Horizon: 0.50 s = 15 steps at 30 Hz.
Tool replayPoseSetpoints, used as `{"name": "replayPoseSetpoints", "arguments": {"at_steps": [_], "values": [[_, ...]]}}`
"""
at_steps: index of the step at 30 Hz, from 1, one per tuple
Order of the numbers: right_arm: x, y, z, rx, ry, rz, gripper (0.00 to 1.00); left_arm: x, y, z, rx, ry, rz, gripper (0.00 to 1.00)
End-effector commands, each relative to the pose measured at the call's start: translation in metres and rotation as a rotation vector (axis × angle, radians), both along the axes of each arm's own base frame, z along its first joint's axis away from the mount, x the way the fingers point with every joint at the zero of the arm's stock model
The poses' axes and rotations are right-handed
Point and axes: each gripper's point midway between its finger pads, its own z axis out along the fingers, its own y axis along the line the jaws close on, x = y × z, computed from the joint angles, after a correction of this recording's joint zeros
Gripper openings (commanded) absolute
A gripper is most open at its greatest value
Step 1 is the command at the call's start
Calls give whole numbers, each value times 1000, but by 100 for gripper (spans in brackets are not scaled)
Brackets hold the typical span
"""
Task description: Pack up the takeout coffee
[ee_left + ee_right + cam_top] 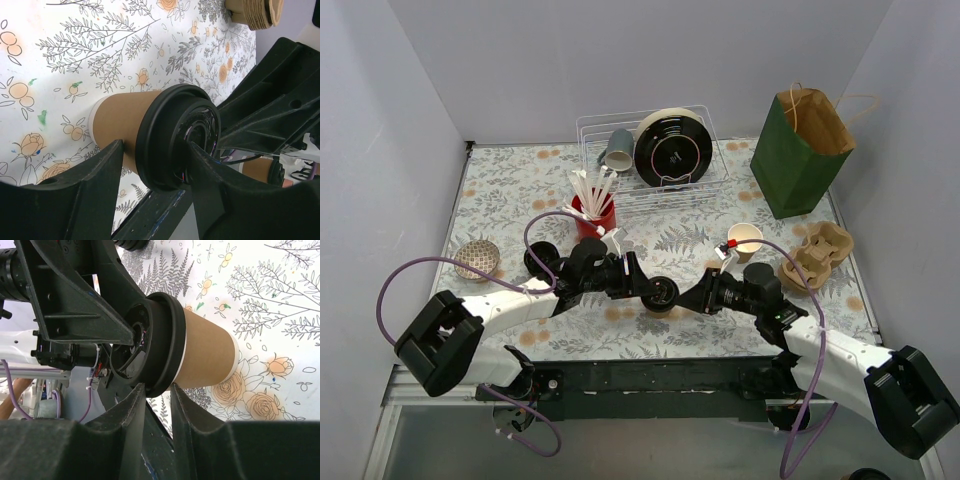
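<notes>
Fingers (90, 195) of the left claw (156, 150) straddle the black lid (175, 135) of the coffee cup (120, 125) on the tabletop (520, 190); the right claw (157, 390) brackets its rim opposite. Whether either clamps, I cannot tell.

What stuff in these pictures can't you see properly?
- Inside the green bag: top view, its own walls hide the bottom.
- What is in the cup: every view, the black lid covers it.
- Cup carrier: left wrist view, cut off by the top edge.
- Whether the right gripper touches the black lid: right wrist view, its own fingers block the contact.
</notes>
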Motion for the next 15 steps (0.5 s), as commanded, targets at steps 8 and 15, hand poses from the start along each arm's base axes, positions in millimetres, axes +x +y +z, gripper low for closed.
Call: {"name": "replayPoseSetpoints", "arguments": {"at_steps": [8, 15], "values": [[-8, -25, -62, -109, 84, -111, 15, -15, 16, -42, 123, 86, 11, 39], [-18, -42, -87, -143, 152, -183, 11, -17, 18, -54, 144, 116, 15, 40]]}}
